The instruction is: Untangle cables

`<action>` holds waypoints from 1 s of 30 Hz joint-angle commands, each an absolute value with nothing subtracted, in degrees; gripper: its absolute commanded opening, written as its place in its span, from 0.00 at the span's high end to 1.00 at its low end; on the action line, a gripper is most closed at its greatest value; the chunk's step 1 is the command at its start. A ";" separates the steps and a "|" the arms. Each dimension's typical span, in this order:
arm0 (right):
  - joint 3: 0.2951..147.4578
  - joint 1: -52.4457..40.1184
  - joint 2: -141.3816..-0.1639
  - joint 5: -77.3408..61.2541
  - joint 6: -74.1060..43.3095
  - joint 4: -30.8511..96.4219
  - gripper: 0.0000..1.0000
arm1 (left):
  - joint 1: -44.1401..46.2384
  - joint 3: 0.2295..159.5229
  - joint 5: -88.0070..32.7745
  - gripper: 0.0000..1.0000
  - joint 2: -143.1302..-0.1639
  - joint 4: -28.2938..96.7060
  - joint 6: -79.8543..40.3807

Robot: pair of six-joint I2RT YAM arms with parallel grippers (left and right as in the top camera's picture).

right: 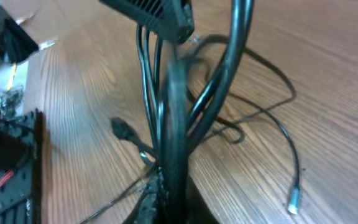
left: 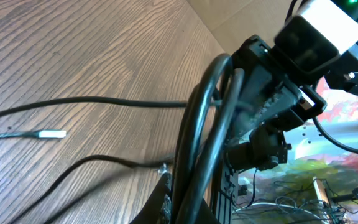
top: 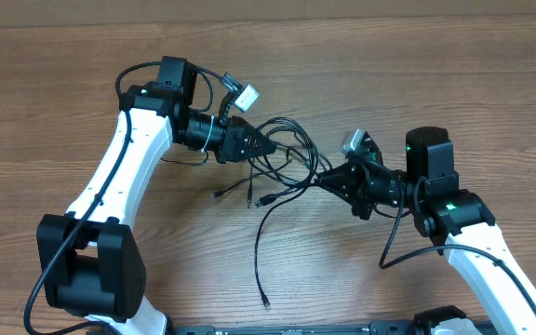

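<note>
Cables (top: pixel 285 160): 1 black tangle, mid tabletop (top: pixel 63 65), stretched between 2 arms. Left pincer (top: pixel 266 149): clenched on strands at the tangle's left side. Right pincer (top: pixel 324 178): clenched on strands at its right side. Loose plug ends trail on the wood toward the arms' bases.

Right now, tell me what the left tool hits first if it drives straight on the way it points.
The cables bunched just past its tip. The left tool points toward the right tool, which lies next in line. Heights are unclear from above.
</note>
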State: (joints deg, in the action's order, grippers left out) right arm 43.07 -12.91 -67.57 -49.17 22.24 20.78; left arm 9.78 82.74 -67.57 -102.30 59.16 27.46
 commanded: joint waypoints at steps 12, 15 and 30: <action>44.16 -13.28 -67.53 -54.30 22.11 18.52 0.68 | 9.93 82.65 -68.42 0.96 -102.85 58.63 28.71; 44.16 -13.28 -67.53 -54.30 22.13 18.44 0.00 | 9.93 82.65 -68.36 0.96 -102.83 58.63 28.71; 44.16 -13.28 -67.53 -50.35 20.82 17.19 0.25 | 10.94 82.65 -69.73 0.95 -102.83 58.61 28.10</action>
